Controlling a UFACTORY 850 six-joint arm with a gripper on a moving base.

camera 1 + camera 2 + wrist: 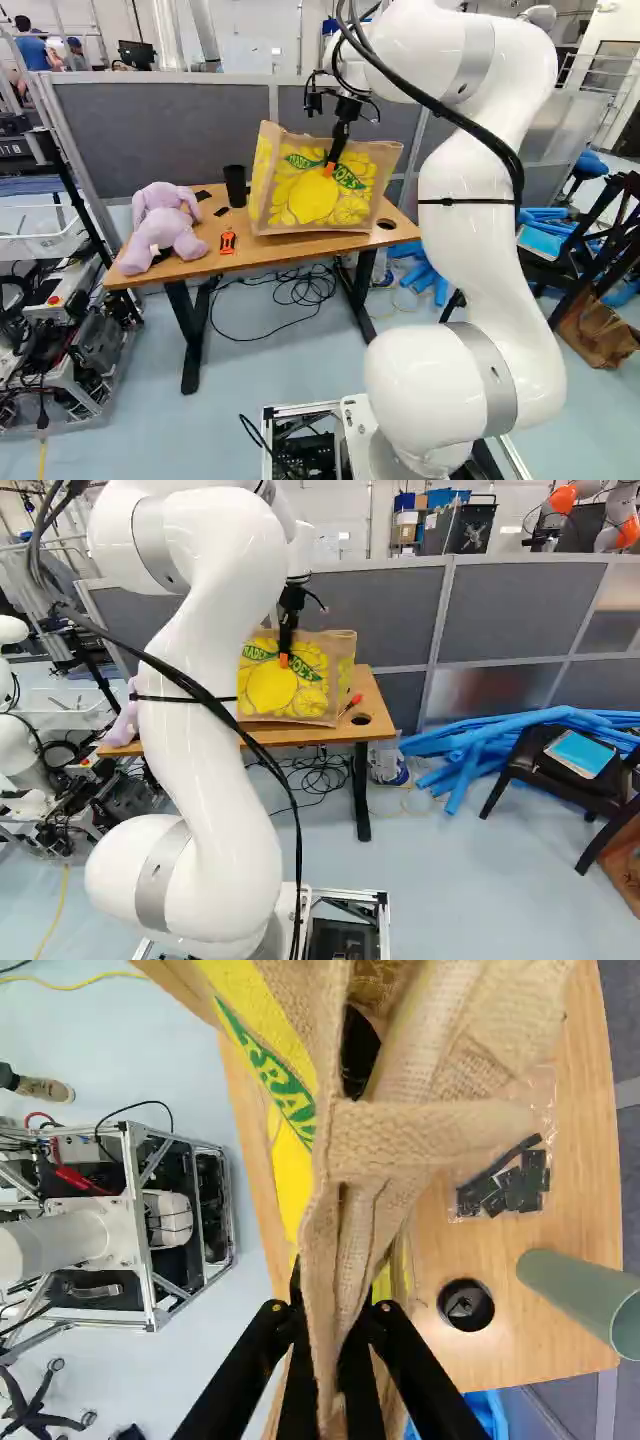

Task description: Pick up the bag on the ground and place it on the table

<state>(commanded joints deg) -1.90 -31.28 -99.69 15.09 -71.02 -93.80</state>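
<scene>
The gripper [330,168] clasps the jute tote bag [312,203] by its upper edge; the bag stands on the wooden table [262,255], around the centre of the left base view. Best let its base settle, release gently, then withdraw straight upward without snagging.

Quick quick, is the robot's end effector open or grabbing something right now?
End effector: closed, holding the upper part of the yellow-printed bag between its two fingers.

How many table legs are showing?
2: one at the end below the purple plush, black leg; the other leg near the bag's end. Any more behind them could be hidden.
</scene>
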